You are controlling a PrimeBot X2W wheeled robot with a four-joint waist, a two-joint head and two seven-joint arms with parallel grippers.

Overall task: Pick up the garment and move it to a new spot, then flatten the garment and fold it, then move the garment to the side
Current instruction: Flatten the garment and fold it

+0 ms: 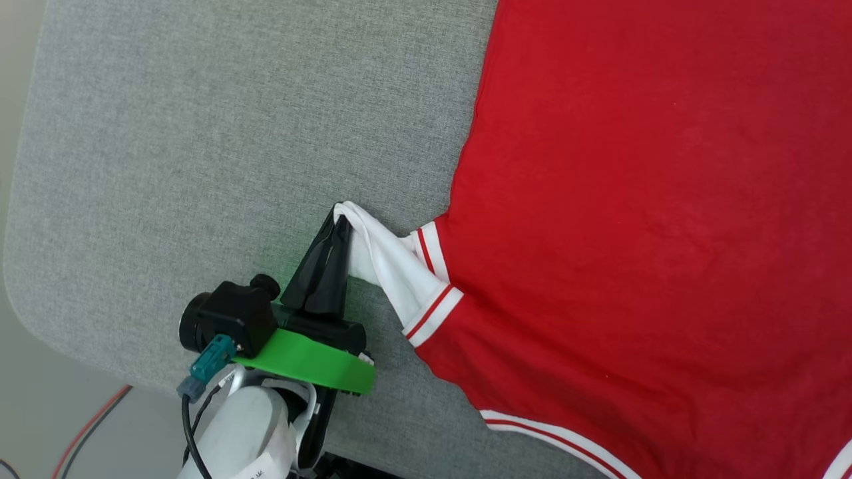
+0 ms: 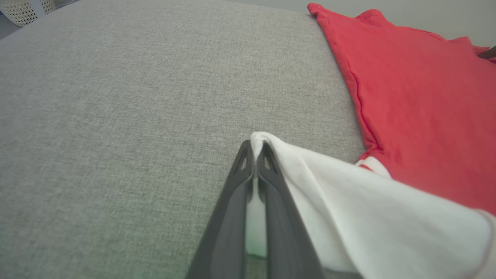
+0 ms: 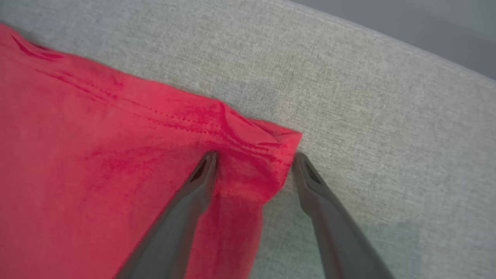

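Pinching the white sleeve (image 1: pixel 389 269), the left gripper (image 1: pixel 341 218) is clamped tight; the garment (image 1: pixel 632 199) sprawls to its right on the grey table (image 1: pixel 200 133) (right gripper (image 3: pixel 255 157) gapes wide, straddling a red hem corner (image 3: pixel 285 141), holding nothing).

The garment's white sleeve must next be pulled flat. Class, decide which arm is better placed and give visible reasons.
Left. The left gripper is shut on the garment's white sleeve, stretched out over the grey surface. The right gripper is open, straddling a red corner, gripping nothing.
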